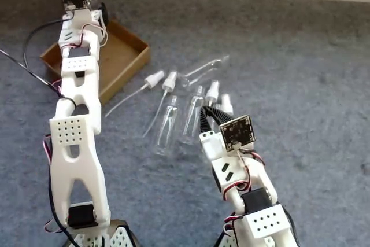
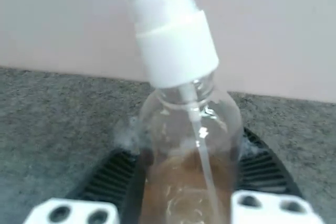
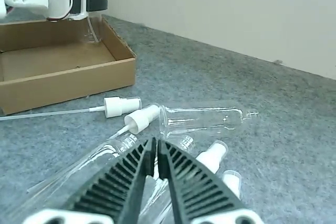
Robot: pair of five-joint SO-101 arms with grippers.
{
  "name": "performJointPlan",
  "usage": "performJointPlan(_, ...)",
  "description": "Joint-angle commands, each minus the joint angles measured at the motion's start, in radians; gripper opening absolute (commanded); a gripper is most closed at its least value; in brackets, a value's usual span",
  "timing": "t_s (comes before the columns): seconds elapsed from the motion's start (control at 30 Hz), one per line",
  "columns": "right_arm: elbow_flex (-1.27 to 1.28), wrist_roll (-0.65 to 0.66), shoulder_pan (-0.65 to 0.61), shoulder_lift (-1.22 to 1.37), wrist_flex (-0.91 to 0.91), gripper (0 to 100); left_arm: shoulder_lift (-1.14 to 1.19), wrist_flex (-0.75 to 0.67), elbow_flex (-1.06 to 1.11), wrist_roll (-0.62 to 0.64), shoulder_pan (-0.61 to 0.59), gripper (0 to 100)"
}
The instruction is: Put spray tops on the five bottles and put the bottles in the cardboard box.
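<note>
Left wrist view, left gripper [image 2: 189,182]: its black ribbed fingers [image 2: 107,177] are pinching the capped bottle [image 2: 189,145] from both sides.
Left wrist view, capped bottle: it is sitting upright in the grip, wearing a white spray top [image 2: 176,51] that is leaning slightly, with the dip tube running down inside the clear glass.
Right wrist view, right gripper [image 3: 156,148]: its fingers are pressing together, leaving only a thin slit, and are gripping nothing.
Right wrist view, loose spray tops [image 3: 122,106]: two are lying just beyond the fingertips, their long tubes trailing left.
Right wrist view, empty bottle [image 3: 202,119]: it is lying on its side just right of those tops.
Right wrist view, cardboard box [image 3: 68,80]: it is sitting at the far left, with the left gripper holding the capped bottle above its far edge.
High view, carpet [image 1: 300,73]: clear bottles and white tops are lying clustered at the centre, with the right gripper hovering at their near ends.
High view, left arm [image 1: 75,102]: it is stretching to the far left across the box.
</note>
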Motion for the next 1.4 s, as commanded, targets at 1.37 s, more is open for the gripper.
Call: performJointPlan(1.37,0.124,0.009,0.01,-0.012,-0.028,0.5,-0.005,0.298,-0.097,-0.012,-0.008,41)
